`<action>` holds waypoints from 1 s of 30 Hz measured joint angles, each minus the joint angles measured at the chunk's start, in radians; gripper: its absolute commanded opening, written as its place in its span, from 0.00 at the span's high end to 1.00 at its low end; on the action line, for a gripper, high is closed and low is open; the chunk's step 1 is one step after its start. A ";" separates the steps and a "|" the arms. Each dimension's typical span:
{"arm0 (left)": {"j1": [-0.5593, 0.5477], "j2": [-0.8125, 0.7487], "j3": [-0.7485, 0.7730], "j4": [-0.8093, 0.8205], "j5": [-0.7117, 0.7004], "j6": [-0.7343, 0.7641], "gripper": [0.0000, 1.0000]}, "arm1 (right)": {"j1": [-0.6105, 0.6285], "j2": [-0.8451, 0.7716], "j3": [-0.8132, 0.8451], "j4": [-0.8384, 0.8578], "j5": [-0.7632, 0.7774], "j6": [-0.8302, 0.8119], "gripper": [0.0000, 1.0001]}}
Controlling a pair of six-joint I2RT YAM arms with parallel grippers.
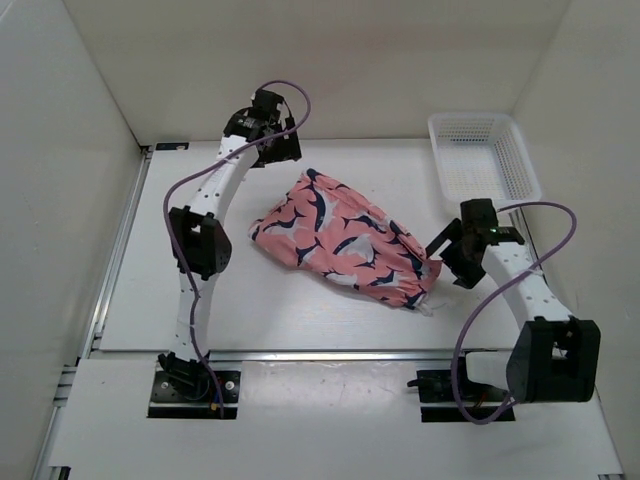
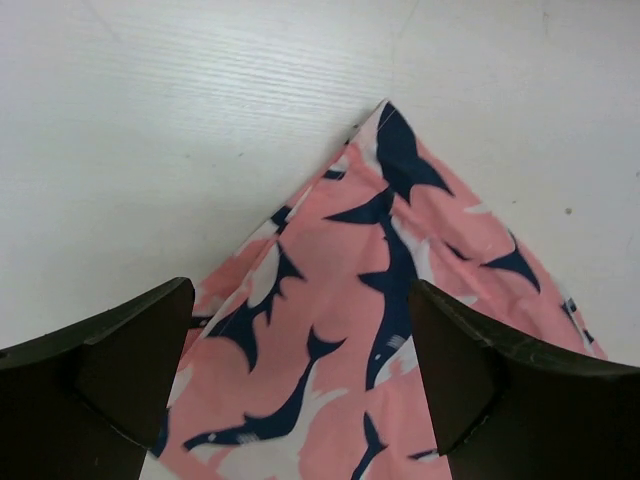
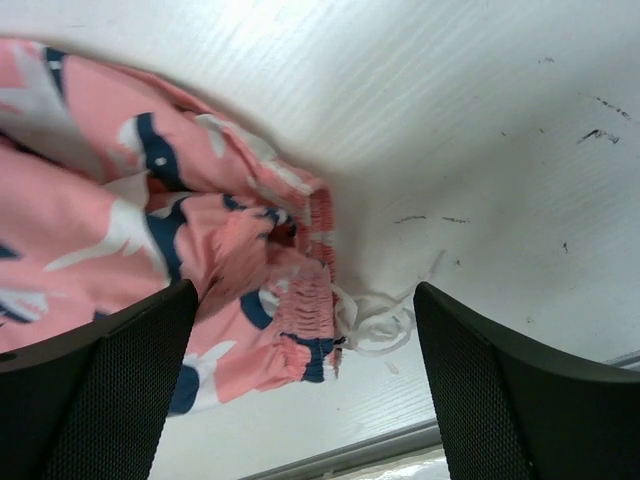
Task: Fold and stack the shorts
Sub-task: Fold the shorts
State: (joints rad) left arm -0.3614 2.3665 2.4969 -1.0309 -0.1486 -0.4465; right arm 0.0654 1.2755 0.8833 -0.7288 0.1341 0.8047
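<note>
The coral-pink shorts (image 1: 345, 240) with navy and white whale shapes lie in a flat bundle at the table's middle. My left gripper (image 1: 283, 150) hovers open over their far corner; that pointed corner shows between its fingers in the left wrist view (image 2: 390, 250). My right gripper (image 1: 443, 262) hovers open at the shorts' right end. The right wrist view shows the elastic waistband (image 3: 310, 300) and the white drawstring (image 3: 378, 320) bunched on the table between its fingers. Neither gripper holds anything.
A white plastic mesh basket (image 1: 483, 160) stands at the table's back right. White walls close in the left, back and right sides. A metal rail (image 1: 300, 355) runs along the table's near edge.
</note>
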 measured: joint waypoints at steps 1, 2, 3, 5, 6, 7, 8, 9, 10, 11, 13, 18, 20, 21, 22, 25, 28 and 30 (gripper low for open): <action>0.012 -0.043 -0.051 0.003 0.000 0.009 0.00 | 0.000 -0.020 -0.001 0.001 -0.005 -0.002 0.06; 0.021 -0.092 -0.109 0.009 0.001 0.016 0.00 | 0.000 -0.039 -0.005 0.003 -0.009 -0.005 0.04; 0.029 -0.142 -0.170 0.016 0.002 0.020 0.00 | -0.001 -0.054 -0.011 0.005 -0.015 -0.006 0.04; 0.053 -0.255 -0.317 0.028 0.002 0.020 0.00 | -0.007 -0.077 -0.040 0.017 -0.038 -0.009 0.01; 0.069 -0.319 -0.408 0.037 0.004 0.020 0.00 | -0.010 -0.082 -0.060 0.023 -0.053 -0.011 0.01; 0.082 -0.359 -0.468 0.037 0.006 0.020 0.00 | -0.016 -0.084 -0.081 0.029 -0.069 -0.016 0.01; 0.095 -0.389 -0.519 0.037 0.010 0.021 0.00 | -0.020 -0.084 -0.097 0.030 -0.081 -0.020 0.01; 0.109 -0.402 -0.556 0.040 0.010 0.021 0.00 | -0.025 -0.083 -0.113 0.032 -0.094 -0.025 0.01; 0.121 -0.406 -0.592 0.047 0.011 0.021 0.00 | -0.031 -0.080 -0.123 0.034 -0.110 -0.029 0.01; 0.129 -0.399 -0.621 0.050 0.012 0.023 0.00 | -0.037 -0.074 -0.129 0.041 -0.126 -0.032 0.01; 0.132 -0.367 -0.663 0.060 0.027 0.027 0.00 | -0.045 -0.049 -0.135 0.072 -0.154 -0.040 0.04; 0.105 -0.227 -0.703 0.089 0.085 0.032 0.00 | -0.055 0.073 -0.171 0.197 -0.223 -0.055 0.27; 0.094 -0.182 -0.704 0.097 0.099 0.035 0.04 | -0.057 0.127 -0.182 0.238 -0.247 -0.056 0.35; 0.091 -0.166 -0.705 0.100 0.109 0.035 0.08 | -0.059 0.147 -0.178 0.249 -0.274 -0.053 0.49; 0.088 -0.154 -0.706 0.102 0.117 0.034 0.18 | -0.060 0.155 -0.177 0.269 -0.283 -0.057 0.55; 0.082 -0.144 -0.706 0.111 0.147 0.029 0.70 | -0.060 0.204 -0.160 0.299 -0.302 -0.077 0.84; 0.083 -0.146 -0.706 0.127 0.147 0.016 0.90 | -0.060 0.249 -0.114 0.291 -0.309 -0.109 1.00; 0.087 -0.155 -0.724 0.137 0.145 0.003 0.90 | -0.059 0.291 -0.054 0.276 -0.300 -0.140 1.00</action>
State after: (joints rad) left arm -0.2741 2.2112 1.7729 -0.8936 -0.0040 -0.4431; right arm 0.0067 1.5669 0.8291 -0.4526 -0.1661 0.6643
